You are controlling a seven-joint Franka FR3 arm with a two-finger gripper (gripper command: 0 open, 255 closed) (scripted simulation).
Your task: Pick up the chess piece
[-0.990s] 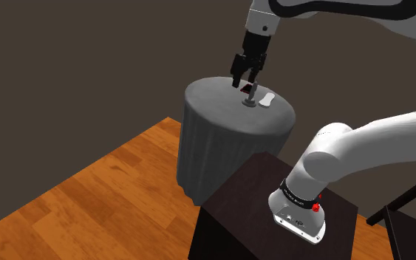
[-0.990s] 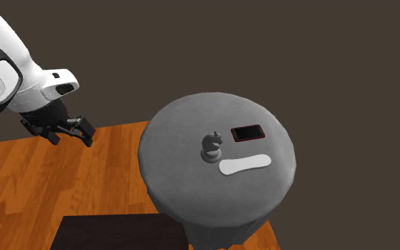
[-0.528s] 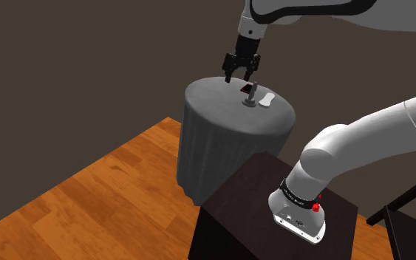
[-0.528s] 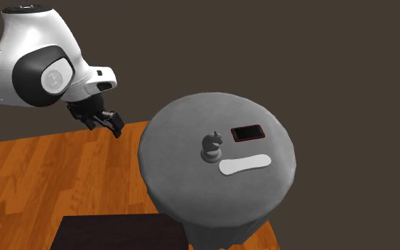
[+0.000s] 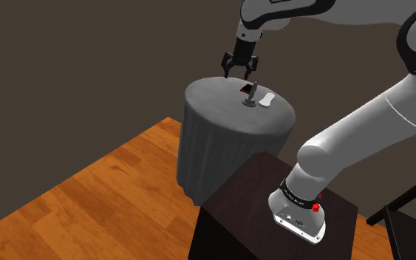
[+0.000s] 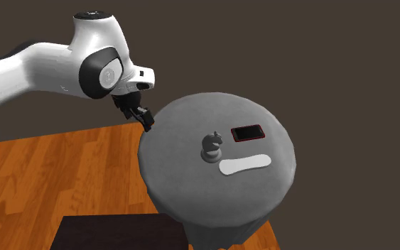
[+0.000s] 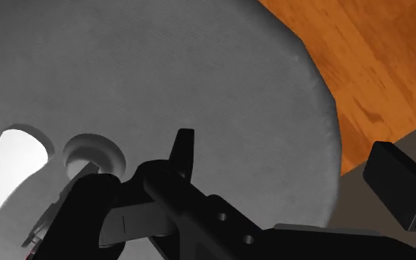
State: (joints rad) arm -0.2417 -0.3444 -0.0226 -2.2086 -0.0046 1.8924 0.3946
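Observation:
The chess piece point(image 5: 251, 96) is a small grey knight standing upright near the middle of a round table draped in grey cloth point(image 5: 228, 140). In the second exterior view the chess piece point(image 6: 212, 146) stands to the left of a phone and a white object. My gripper point(image 5: 239, 68) hovers open above the table's far rim, apart from the piece. Seen from the second exterior view, the gripper point(image 6: 143, 117) hangs at the left edge of the table point(image 6: 191, 199), nothing between its fingers. In the wrist view the gripper point(image 7: 291, 162) looks down on the cloth, and the chess piece point(image 7: 88, 148) is half hidden beside one finger.
A dark phone with a red rim point(image 6: 248, 133) and a flat white oblong object point(image 6: 245, 165) lie close to the piece. Wooden floor point(image 5: 88, 199) surrounds the table. A dark box, my stand point(image 5: 258, 214), sits right by the table.
The arm has swung from over the floor to the table's edge in the second exterior view. In the shoulder view the gripper has shifted up and left, away from the piece.

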